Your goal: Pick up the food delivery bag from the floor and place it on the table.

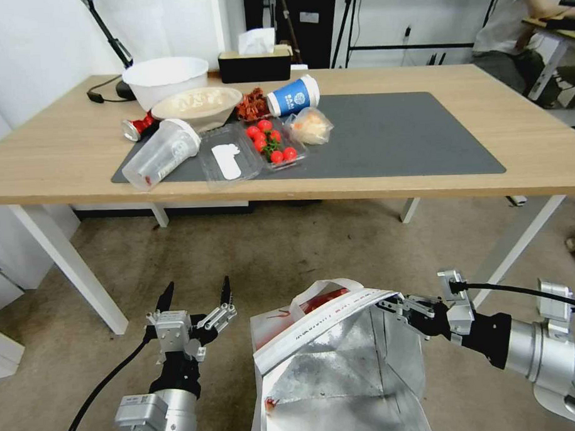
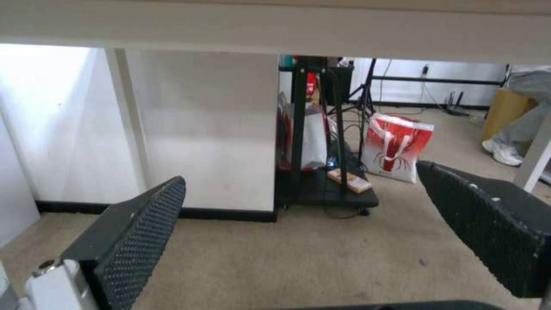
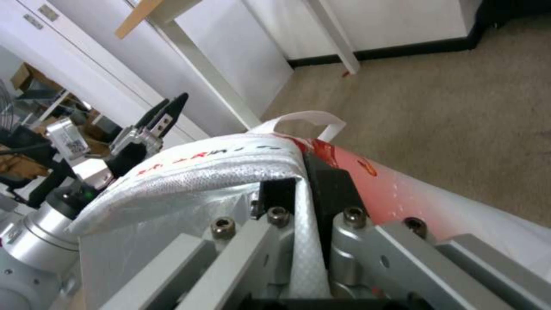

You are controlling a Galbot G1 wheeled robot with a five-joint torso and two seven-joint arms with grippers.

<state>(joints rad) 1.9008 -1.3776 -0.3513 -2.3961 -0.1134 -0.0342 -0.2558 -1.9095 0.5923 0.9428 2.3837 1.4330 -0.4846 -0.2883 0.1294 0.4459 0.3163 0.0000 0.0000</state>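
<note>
Already pinched at its rim between the right gripper (image 3: 303, 189) jaws, the food delivery bag (image 1: 333, 365) awaits lifting onto the table (image 1: 517, 132); left gripper (image 1: 195, 297) splayed, empty.

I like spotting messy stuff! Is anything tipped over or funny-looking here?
Yes. On the table, a clear plastic cup and a blue paper cup lie on their sides. Below, the right gripper pinches just one rim of the food delivery bag, so its mouth gapes lopsided. The left gripper waits open beside it.

The food delivery bag (image 1: 343, 371) is cut off at the frame's lower edge, its base seemingly hidden.
</note>
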